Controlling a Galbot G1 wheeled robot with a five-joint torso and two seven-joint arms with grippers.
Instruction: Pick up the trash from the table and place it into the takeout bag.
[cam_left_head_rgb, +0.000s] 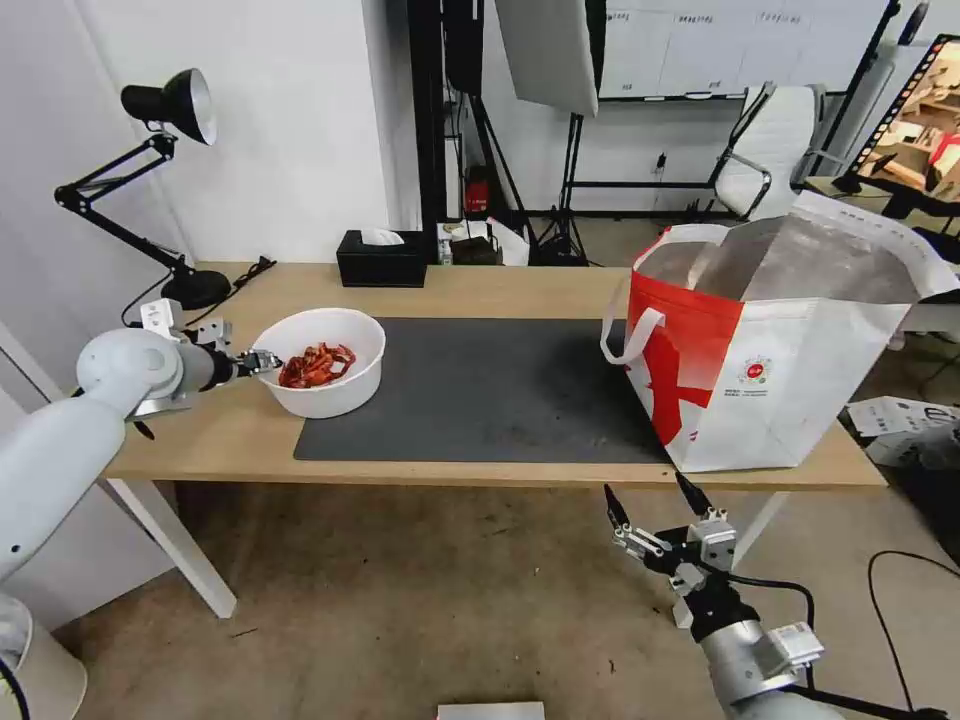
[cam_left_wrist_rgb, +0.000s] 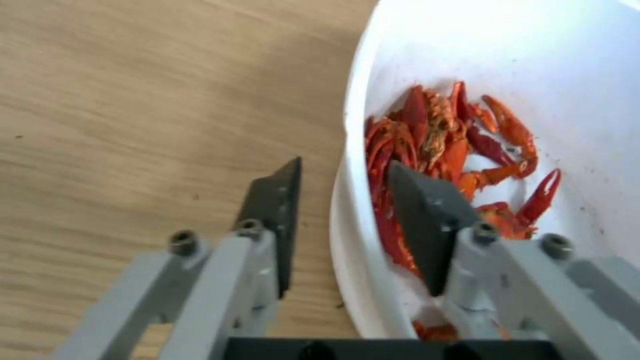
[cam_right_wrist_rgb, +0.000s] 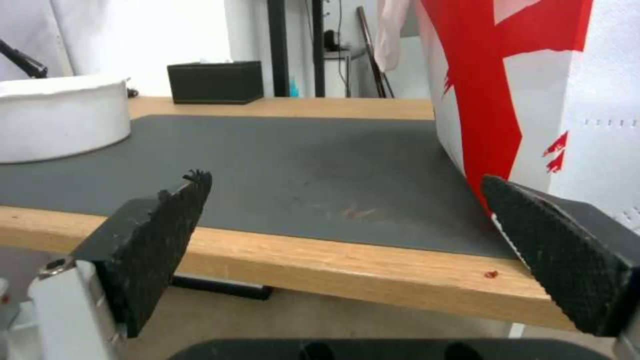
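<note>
One piece of trash shows on the counter (cam_left_head_rgb: 480, 290), and the left end effector (cam_left_wrist_rgb: 343, 200) is at it: its two dark fingers are part open and straddle the near wall of the white bowl (cam_left_head_rgb: 325, 385), one finger (cam_left_wrist_rgb: 273, 210) outside over the wood, the other (cam_left_wrist_rgb: 427, 225) inside against the red scraps (cam_left_wrist_rgb: 453, 145). A gap shows on each side of the rim, so the jaws do not look closed on it yet; I judge the straddle is meant for a pinch on the rim, since the bowl is too wide to take whole. In the head view the left arm reaches in from the robot's left, level with the bowl, which sits at the left edge of the dark mat (cam_left_head_rgb: 480, 390), partly on it and partly on bare wood. The right end effector (cam_left_head_rgb: 660, 515) hangs just in front of the near edge of the counter, a little above its surface, its fingers spread wide and holding nothing, probably parked out of the way. The takeout bag (cam_left_head_rgb: 800, 370) stands upright at the counter's right end, well apart from the bowl, mouth open and foil lining showing, so a carried bowl could be lowered in from above. A black tissue box (cam_left_head_rgb: 380, 258) and a desk lamp (cam_left_head_rgb: 165, 110) stand toward the back and left.
</note>
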